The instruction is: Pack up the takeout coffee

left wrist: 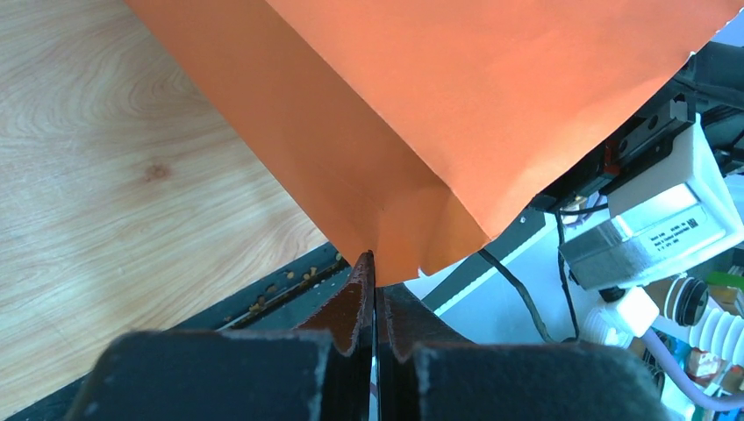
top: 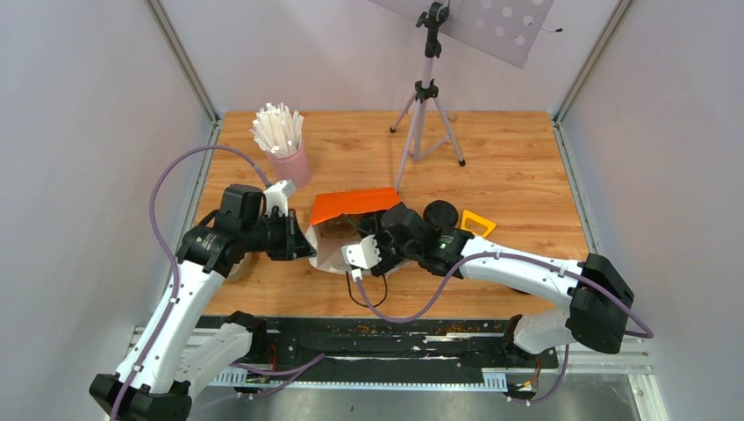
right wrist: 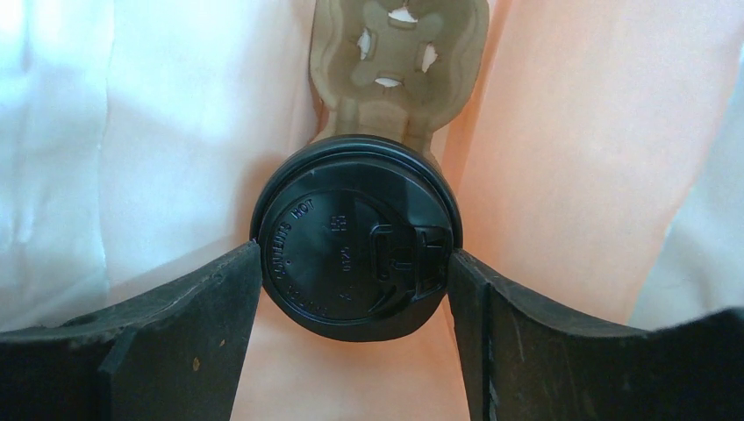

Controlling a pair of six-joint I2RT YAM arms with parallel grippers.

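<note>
Firmly, the left jaws pinched the bag (left wrist: pixel 491 114) by its edge; inside, the right jaws gripped the lidded coffee (right wrist: pixel 355 237) near the tray (right wrist: pixel 399 61).

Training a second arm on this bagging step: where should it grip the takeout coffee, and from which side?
Grip the takeout coffee across the round black lid, one finger each side, entering through the open mouth of the orange bag; its walls block other approaches.
</note>
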